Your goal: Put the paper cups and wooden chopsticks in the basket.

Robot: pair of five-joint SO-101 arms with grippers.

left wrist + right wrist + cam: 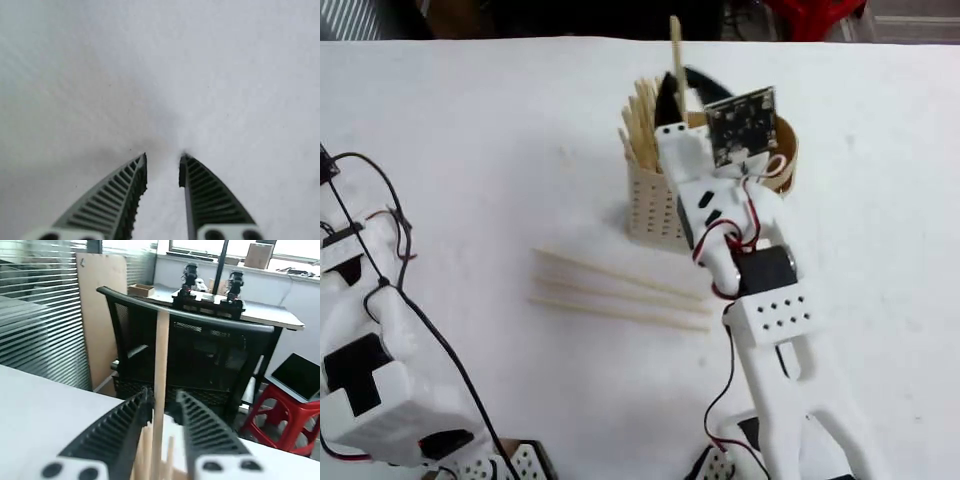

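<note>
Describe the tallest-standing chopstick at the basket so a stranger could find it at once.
On the white table, find the perforated white basket packed with upright chopsticks, beneath the right arm. One chopstick rises at the right gripper, its tip well above the bundle; the rest in the basket stand lower, and the loose chopsticks lie flat on the table.

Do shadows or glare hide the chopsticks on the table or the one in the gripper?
High view: white table evenly lit, loose pale wooden chopsticks cast thin shadows, no glare. Left wrist view: faint shadow ahead of the left gripper. Right wrist view: bright windows behind, but the upright wooden chopstick in the right gripper reads clearly against the black chair.
</note>
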